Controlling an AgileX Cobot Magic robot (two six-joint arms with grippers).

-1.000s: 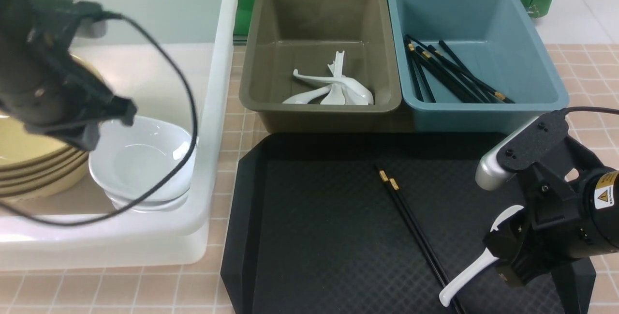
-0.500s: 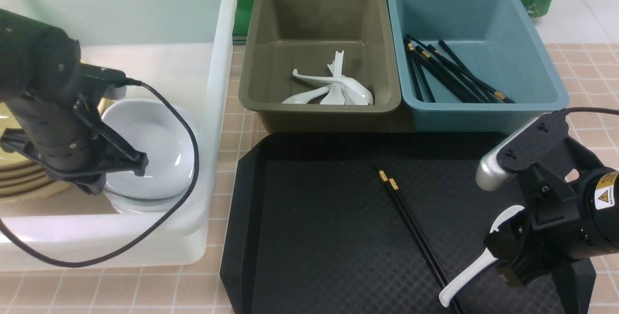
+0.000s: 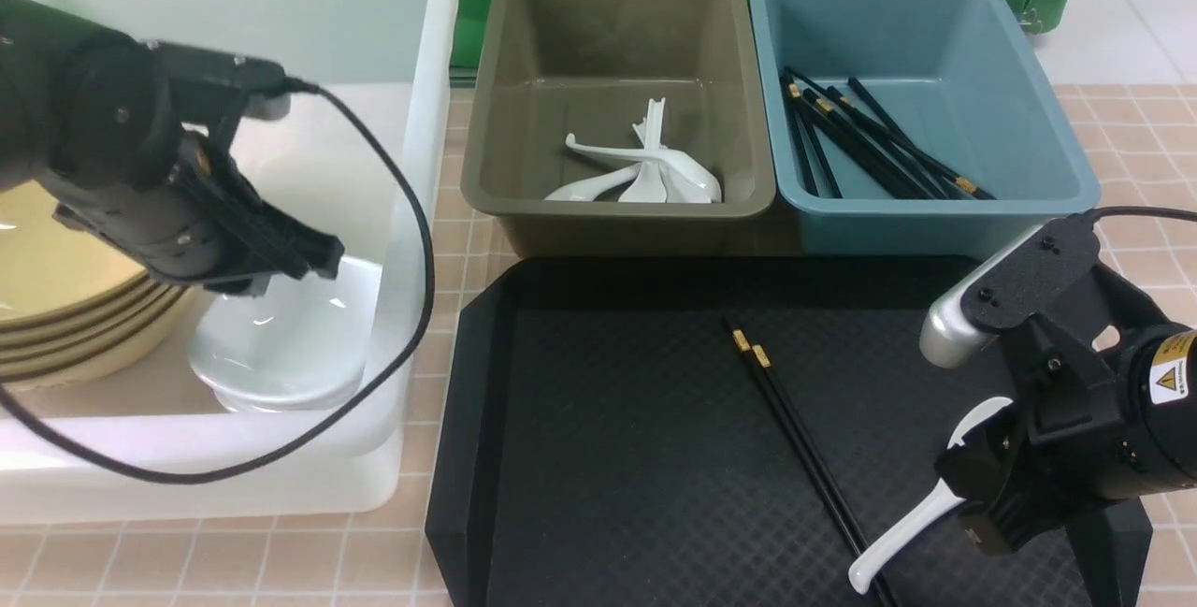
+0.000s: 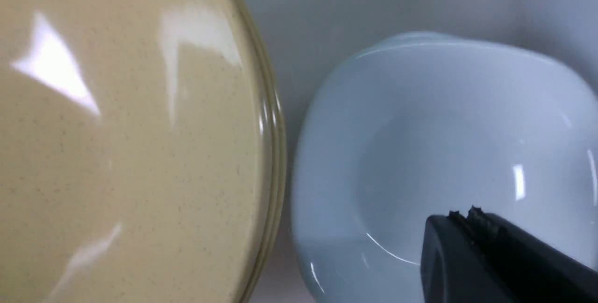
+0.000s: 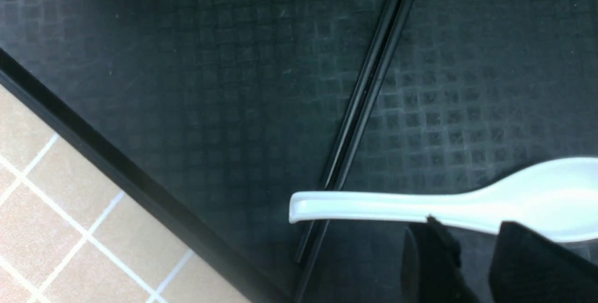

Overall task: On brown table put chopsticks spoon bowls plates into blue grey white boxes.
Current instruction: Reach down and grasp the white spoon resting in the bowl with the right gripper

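Front view: chopsticks (image 3: 795, 434) lie on tray (image 3: 608, 457) beside spoon (image 3: 900, 535).

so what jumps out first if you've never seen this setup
The black tray in the middle carries one pair of chopsticks, and the right end effector hovers above a white spoon in its near right corner. On the left, the white tub holds stacked tan bowls and white bowls, with the shut left end effector above the white bowls.

black tray (image 3: 598, 457) bare leftward, chopsticks (image 3: 806, 459) lying mid-tray
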